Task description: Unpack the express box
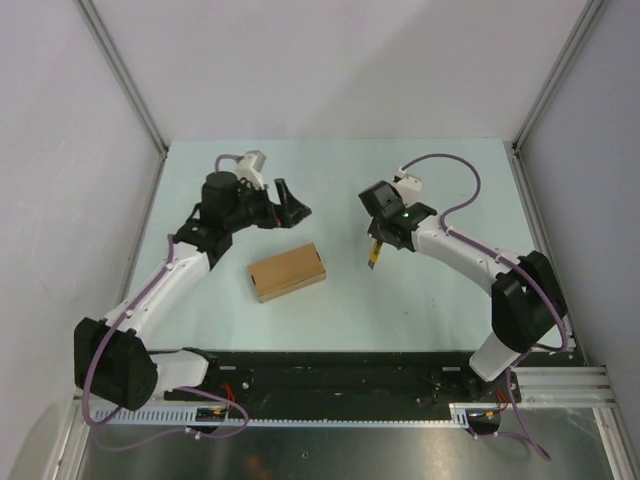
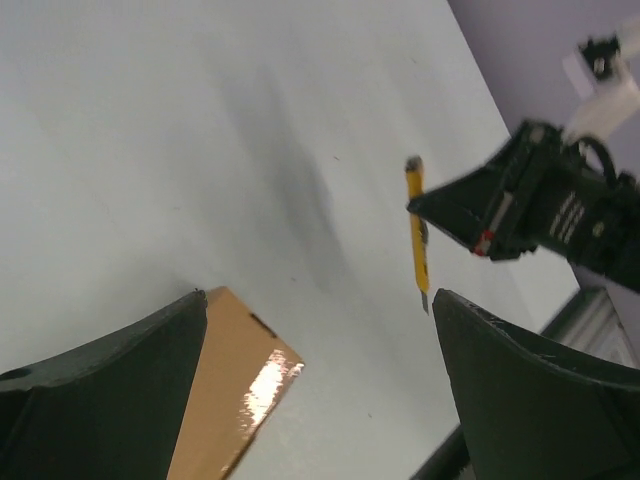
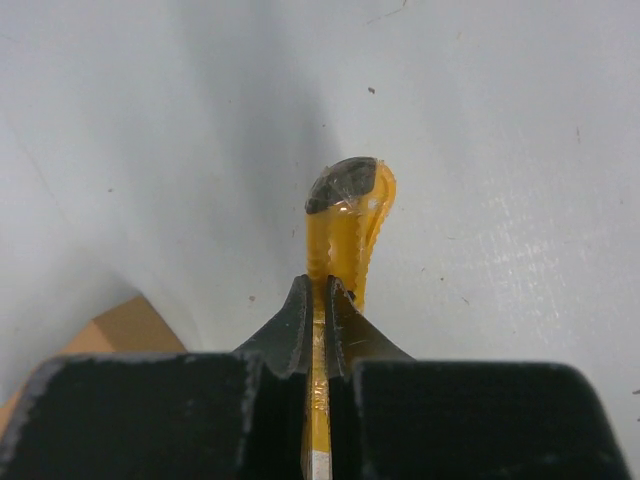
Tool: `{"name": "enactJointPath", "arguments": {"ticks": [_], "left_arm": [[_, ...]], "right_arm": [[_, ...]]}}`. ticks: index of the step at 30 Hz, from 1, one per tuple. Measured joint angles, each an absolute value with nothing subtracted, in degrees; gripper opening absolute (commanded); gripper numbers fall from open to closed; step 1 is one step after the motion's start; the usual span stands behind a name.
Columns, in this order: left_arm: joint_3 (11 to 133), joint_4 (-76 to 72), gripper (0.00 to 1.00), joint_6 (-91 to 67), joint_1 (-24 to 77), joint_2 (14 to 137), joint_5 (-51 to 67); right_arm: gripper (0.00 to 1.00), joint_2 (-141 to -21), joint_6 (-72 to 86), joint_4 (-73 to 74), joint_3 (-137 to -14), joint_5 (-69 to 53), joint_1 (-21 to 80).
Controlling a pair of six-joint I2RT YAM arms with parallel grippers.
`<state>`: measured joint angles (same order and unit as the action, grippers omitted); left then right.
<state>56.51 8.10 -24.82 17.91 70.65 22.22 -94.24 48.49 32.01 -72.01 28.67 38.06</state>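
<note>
The express box (image 1: 287, 272), a small closed brown cardboard box, lies flat on the pale table between the two arms; its taped corner (image 2: 235, 390) shows in the left wrist view and one edge (image 3: 125, 330) in the right wrist view. My left gripper (image 1: 290, 205) hovers behind the box, open and empty, its fingers (image 2: 110, 380) wide apart. My right gripper (image 1: 380, 238) is to the right of the box, shut on a slim yellow-and-black utility knife (image 1: 373, 256). The knife's handle (image 3: 345, 225) sticks out past the pinched fingertips (image 3: 321, 290), and its blade end (image 2: 418, 240) points toward the near edge.
Grey enclosure walls and metal frame posts (image 1: 125, 80) bound the table at the back and both sides. A black rail (image 1: 330, 375) carrying the arm bases runs along the near edge.
</note>
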Motion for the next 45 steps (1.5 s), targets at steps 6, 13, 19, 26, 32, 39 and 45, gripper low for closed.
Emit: {"name": "enactJointPath", "arguments": {"ticks": [6, 13, 19, 26, 32, 39, 45], "left_arm": [[56.8, 5.56, 1.0, -25.43, 28.12, 76.84, 24.99], [56.84, -4.27, 1.0, -30.59, 37.69, 82.48, 23.44], [62.81, -8.54, 0.94, -31.14, 43.13, 87.85, 19.51], [66.11, -10.24, 0.67, -31.73, 45.19, 90.0, 18.22], [66.7, -10.46, 0.64, -31.66, 46.76, 92.01, 18.44], [67.22, -10.61, 0.0, -31.44, 48.27, 92.49, 18.68], [68.14, -10.55, 0.0, -30.92, 48.42, 93.56, 18.52]], "right_arm": [[0.01, -87.33, 47.99, 32.45, -71.99, 25.34, 35.59], [0.01, -78.7, 49.41, 32.95, -71.99, 23.92, 33.93], [0.03, -74.19, 50.96, 34.06, -72.01, 24.32, 34.13], [0.05, -71.81, 52.1, 36.1, -72.01, 25.74, 35.53], [0.06, -70.37, 53.01, 37.19, -71.99, 27.0, 36.1], [0.21, -68.64, 54.0, 38.15, -71.99, 27.9, 36.16], [0.78, -67.7, 54.33, 39.35, -72.01, 27.88, 36.16]]}}
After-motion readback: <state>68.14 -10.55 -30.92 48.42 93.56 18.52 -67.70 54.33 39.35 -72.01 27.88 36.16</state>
